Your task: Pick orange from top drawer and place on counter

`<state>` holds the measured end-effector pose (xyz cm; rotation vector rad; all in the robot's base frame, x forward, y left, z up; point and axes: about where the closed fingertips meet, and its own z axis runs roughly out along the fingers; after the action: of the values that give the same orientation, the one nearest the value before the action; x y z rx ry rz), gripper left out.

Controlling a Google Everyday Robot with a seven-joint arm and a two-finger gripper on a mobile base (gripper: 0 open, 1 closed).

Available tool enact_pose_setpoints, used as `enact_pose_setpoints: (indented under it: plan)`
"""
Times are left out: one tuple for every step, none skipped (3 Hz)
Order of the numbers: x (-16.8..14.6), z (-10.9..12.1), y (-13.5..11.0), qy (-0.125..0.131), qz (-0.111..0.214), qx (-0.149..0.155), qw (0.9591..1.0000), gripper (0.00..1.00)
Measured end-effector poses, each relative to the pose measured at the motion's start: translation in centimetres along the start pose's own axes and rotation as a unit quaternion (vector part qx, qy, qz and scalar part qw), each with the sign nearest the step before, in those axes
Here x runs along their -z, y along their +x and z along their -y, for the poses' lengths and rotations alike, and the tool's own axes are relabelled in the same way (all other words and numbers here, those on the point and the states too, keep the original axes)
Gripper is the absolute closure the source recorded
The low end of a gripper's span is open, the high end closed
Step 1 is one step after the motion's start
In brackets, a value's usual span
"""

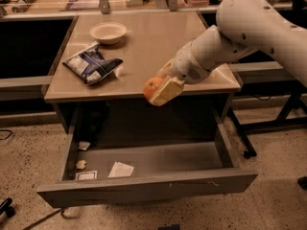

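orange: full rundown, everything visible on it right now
The orange is small, round, smooth and slightly glossy, and looks whole. It is clamped in the gripper, which covers its right side and leaves the left half showing. It hangs in the air at the counter front edge, above the open top drawer. As far as can be seen, only the gripper touches it.

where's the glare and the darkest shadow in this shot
Camera view: warm yellowish light overall; soft sheen on the glossy counter; darkest shadow under it, at the back of the top drawer; the end effector, gripping the orange at the counter's front edge, is well lit.
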<state>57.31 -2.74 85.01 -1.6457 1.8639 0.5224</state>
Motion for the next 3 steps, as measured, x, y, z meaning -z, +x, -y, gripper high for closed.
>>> enact_pose_setpoints:
  plan:
    - [0.0,0.0,0.0,0.0,0.0,0.0,1.0,1.0]
    - [0.1,1.6,-1.1,0.042,-0.009,-0.018,0.9989,1.0]
    - [0.2,4.4,-3.4,0.095,-0.022,-0.037,0.9945,1.0]
